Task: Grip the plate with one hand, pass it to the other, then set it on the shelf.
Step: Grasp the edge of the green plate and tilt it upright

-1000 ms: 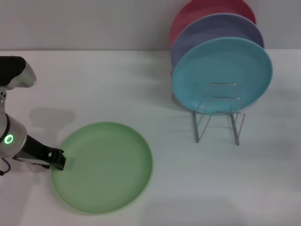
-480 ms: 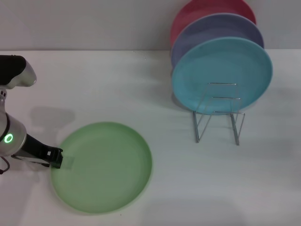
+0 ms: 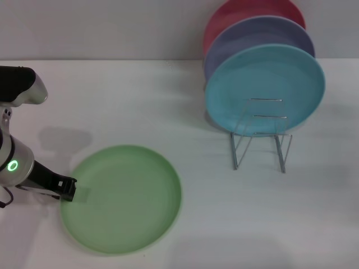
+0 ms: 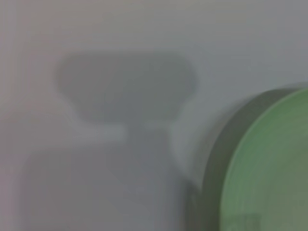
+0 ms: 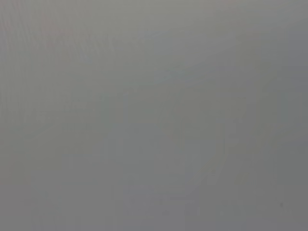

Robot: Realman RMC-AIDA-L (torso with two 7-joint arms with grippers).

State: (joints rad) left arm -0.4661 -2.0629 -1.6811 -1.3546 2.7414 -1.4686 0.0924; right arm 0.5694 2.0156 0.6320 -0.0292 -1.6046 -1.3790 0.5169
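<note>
The plate, light green and shallow, lies flat on the white table at about seven o'clock in the head view, toward the near edge. In the left wrist view only an arc of its rim shows, with a dark shadow along it.

At the plate's nine o'clock edge sits the left gripper, its black tip right at the rim and its faint shadow falling on the plate's inner surface. Whether the fingers are pinched on the rim or merely straddling it cannot be told from here. The arm behind it runs off toward ten o'clock, a green ring light glowing on its wrist.

Well apart, at two o'clock, stands the shelf, a thin silver wire rack, upright on the table. Three plates stand on edge in it: a turquoise plate in front, a lavender plate behind that, and a red plate at the back.

The right gripper appears in no view.
</note>
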